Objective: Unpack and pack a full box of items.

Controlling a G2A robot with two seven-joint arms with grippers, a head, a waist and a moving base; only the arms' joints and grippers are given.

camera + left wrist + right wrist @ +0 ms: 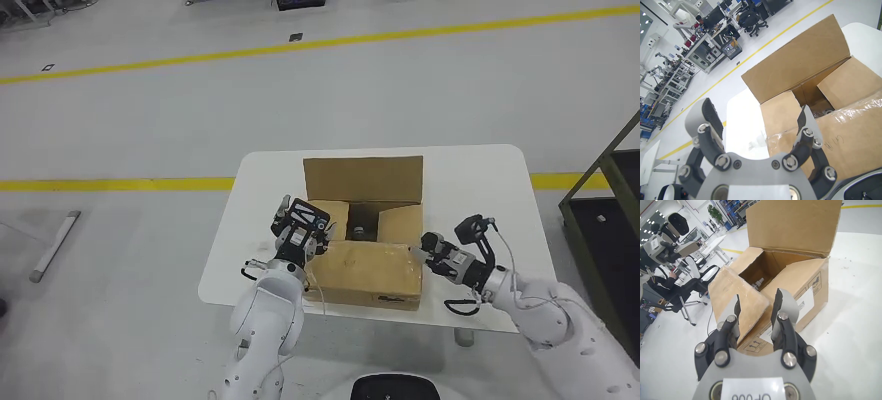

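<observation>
left jaws wide at box point(370, 278); right jaws apart at flap point(738, 294); metal part point(758, 283) inside

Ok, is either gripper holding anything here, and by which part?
Nothing is held. The left gripper and right gripper are both open; a corner of the box flap lies between the right fingers, unclamped.

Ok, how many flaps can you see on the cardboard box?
4. The far flap stands upright; the left side flap and right side flap lean inward over the opening; the taped near flap lies on the robot's side.
</observation>
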